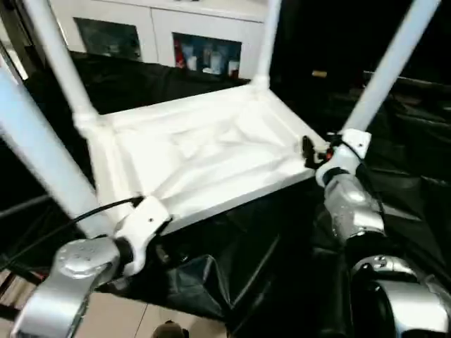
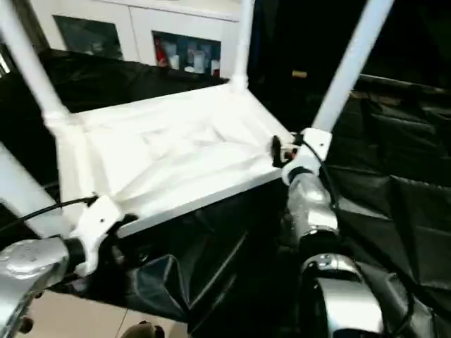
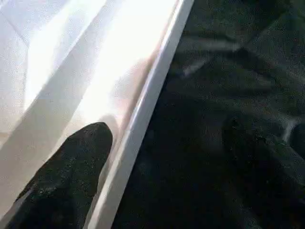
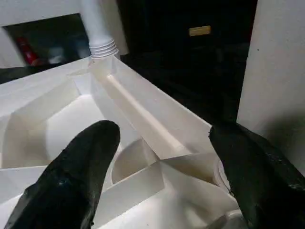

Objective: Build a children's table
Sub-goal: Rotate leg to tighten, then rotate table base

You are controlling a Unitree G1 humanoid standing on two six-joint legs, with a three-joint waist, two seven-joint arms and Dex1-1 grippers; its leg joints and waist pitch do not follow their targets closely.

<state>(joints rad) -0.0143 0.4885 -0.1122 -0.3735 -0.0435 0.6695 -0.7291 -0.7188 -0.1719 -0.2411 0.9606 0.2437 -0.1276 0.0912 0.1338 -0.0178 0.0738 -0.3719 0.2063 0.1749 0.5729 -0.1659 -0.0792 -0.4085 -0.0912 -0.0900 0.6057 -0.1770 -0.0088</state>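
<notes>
- You are looking down at the children's table (image 1: 204,151), which lies upside down on the black-draped work table (image 1: 409,155), ribbed underside facing up.
- Four white tube legs rise from its corner sockets: one at 10 o'clock (image 1: 56,60), one at 12 o'clock (image 1: 268,39), one at 2 o'clock (image 1: 391,60), and the nearest at 8 o'clock (image 1: 35,155).
- Your left gripper (image 3: 157,157) sits at the tabletop's near rim by the 8 o'clock corner. Its jaws are released and straddle the rim: one black finger (image 3: 71,176) rests over the white underside, the other over the black cloth. It grasps nothing.
- Your right gripper (image 4: 164,162) is at the 3 o'clock corner, spread wide on either side of the corner socket (image 4: 131,160) and not clamping it. One finger (image 4: 81,167) hangs over the ribs; the other is just beside the 2 o'clock leg.
- A white cabinet with glass doors (image 1: 204,53) stands behind the work table at 12 o'clock.
</notes>
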